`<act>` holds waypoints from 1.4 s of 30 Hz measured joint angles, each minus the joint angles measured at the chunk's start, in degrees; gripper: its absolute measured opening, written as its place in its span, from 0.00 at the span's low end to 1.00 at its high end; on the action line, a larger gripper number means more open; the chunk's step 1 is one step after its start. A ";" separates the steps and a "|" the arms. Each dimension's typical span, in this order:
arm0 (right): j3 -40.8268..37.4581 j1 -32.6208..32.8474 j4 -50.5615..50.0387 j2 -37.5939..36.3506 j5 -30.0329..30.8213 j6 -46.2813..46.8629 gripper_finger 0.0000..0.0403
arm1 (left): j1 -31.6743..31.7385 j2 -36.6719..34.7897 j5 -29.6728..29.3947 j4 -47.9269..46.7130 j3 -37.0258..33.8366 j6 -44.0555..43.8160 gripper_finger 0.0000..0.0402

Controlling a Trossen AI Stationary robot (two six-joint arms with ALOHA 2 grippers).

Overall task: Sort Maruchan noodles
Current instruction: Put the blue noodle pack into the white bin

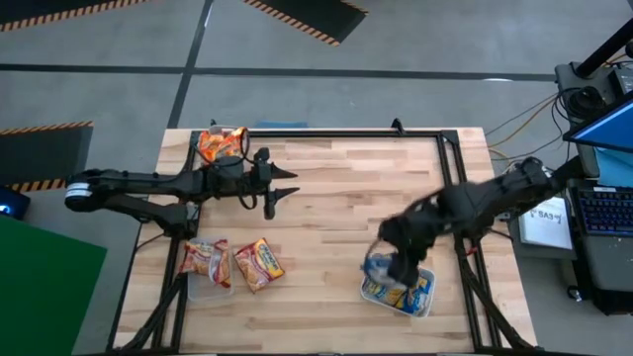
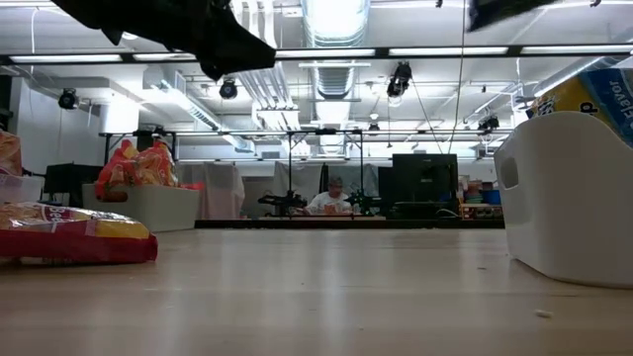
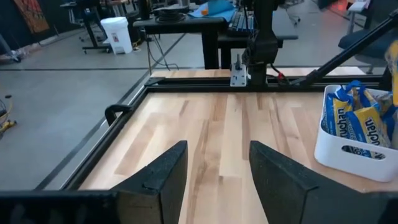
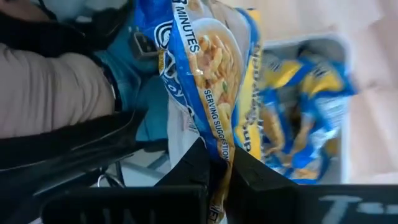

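My right gripper (image 4: 217,165) is shut on a blue Maruchan noodle packet (image 4: 199,68) over the left end of a white tub (image 1: 423,305) near the table's front right, which holds more blue packets (image 4: 305,118). My left gripper (image 3: 217,174) stands open with nothing between its fingers, above the table's far left part (image 1: 277,193). Orange packets (image 1: 220,145) stick up out of a tub at the far left corner. One red packet (image 1: 206,259) lies in a clear tub at the near left. Another red packet (image 1: 259,264) lies flat on the wood beside it. My right gripper pinches the blue packet by one edge (image 4: 219,146) between its two fingers. The fingers slant down from above. The packet reaches out past the fingertips, over the tub; whether it touches the packets in the tub I cannot tell.
A black frame rail (image 1: 346,133) runs around the table. The wooden middle of the table (image 1: 336,218) lies between the two arms. In the low view the white tub (image 2: 574,198) stands at the right. A person sits at a desk far behind the table (image 2: 331,198).
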 joint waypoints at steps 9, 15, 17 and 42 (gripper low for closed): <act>-12.91 5.88 18.81 0.79 1.31 7.43 0.02 | -0.23 -0.09 -0.02 -0.66 -0.02 -2.65 0.39; -20.34 7.60 21.25 -0.90 1.22 11.31 0.02 | -2.94 -0.09 -0.09 -0.41 -0.02 -3.17 0.39; -21.90 8.16 21.32 -1.19 1.93 11.86 0.02 | -4.40 -0.09 -0.09 -0.23 -0.02 -3.17 0.39; -23.81 8.64 14.68 -1.39 7.18 12.85 0.35 | -10.12 -0.82 -0.15 3.15 -0.02 -2.54 0.39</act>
